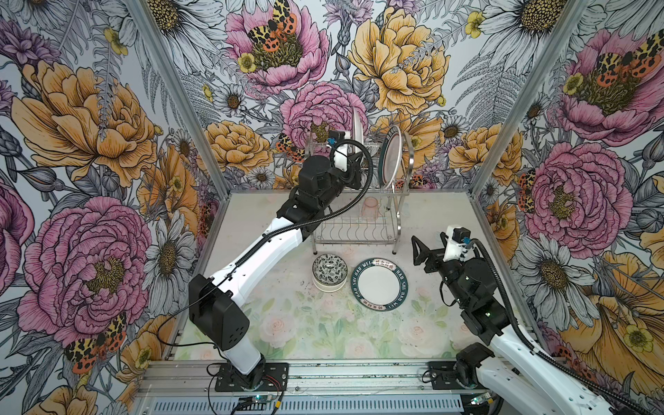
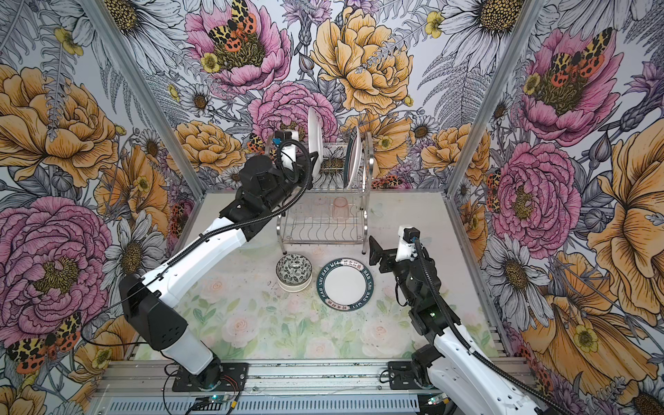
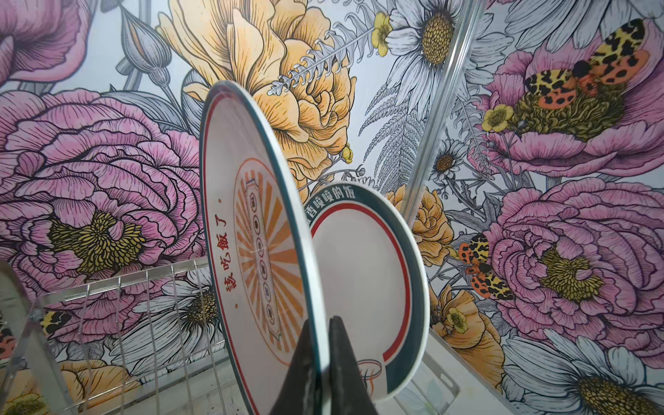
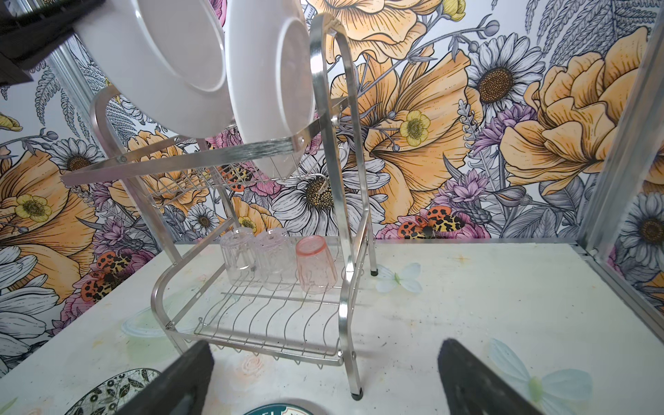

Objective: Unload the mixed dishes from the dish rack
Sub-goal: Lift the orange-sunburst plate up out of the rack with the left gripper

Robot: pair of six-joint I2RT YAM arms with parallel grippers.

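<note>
Our left tool pinches the sunburst plate; we should lift straight up, clear of the rack; right tool hangs spread.

Top views high in front, looking down at table, wrist views close, all sharing dish rack
</note>
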